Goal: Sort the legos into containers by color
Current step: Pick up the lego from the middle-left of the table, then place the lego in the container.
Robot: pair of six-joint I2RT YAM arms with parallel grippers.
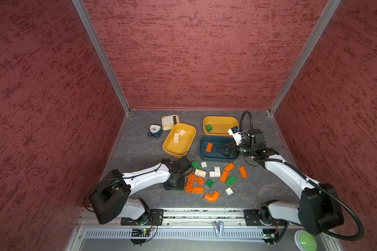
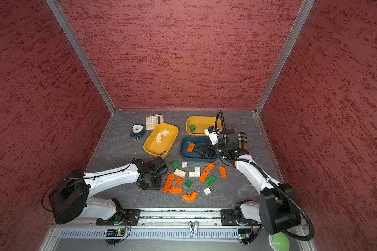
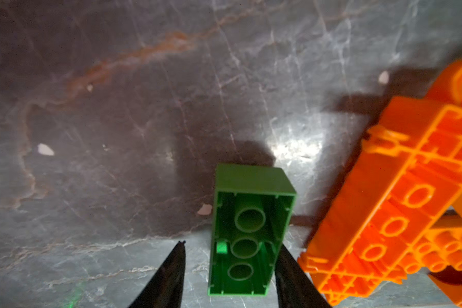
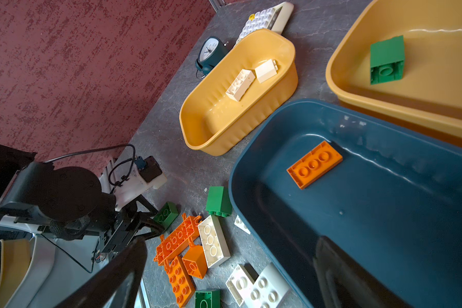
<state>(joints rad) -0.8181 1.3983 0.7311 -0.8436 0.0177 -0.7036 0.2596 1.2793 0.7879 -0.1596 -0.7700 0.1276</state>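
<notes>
The green brick (image 3: 247, 229), lying hollow side up on the bench (image 3: 118, 133) just beside the orange beam (image 3: 400, 202), is straddled by the left hand (image 3: 231, 245), its fingers apart and not yet clamped, while the right hand (image 1: 219, 150) is held spread wide over the teal tray (image 1: 218, 141) containing one orange brick (image 1: 209, 147).

trays 3: mustard trays (image 1: 187, 141) 2, teal tray (image 1: 205, 155) 1. inside trays: white bricks (image 1: 176, 137) 2, green brick (image 1: 208, 127) 1, orange brick (image 1: 209, 147) 1. loose orange bricks (image 1: 243, 172) 7, loose white bricks (image 1: 200, 173) 5, loose green bricks (image 1: 231, 180) 4. calculator (image 1: 169, 122) 1, clock (image 1: 155, 130) 1.
</notes>
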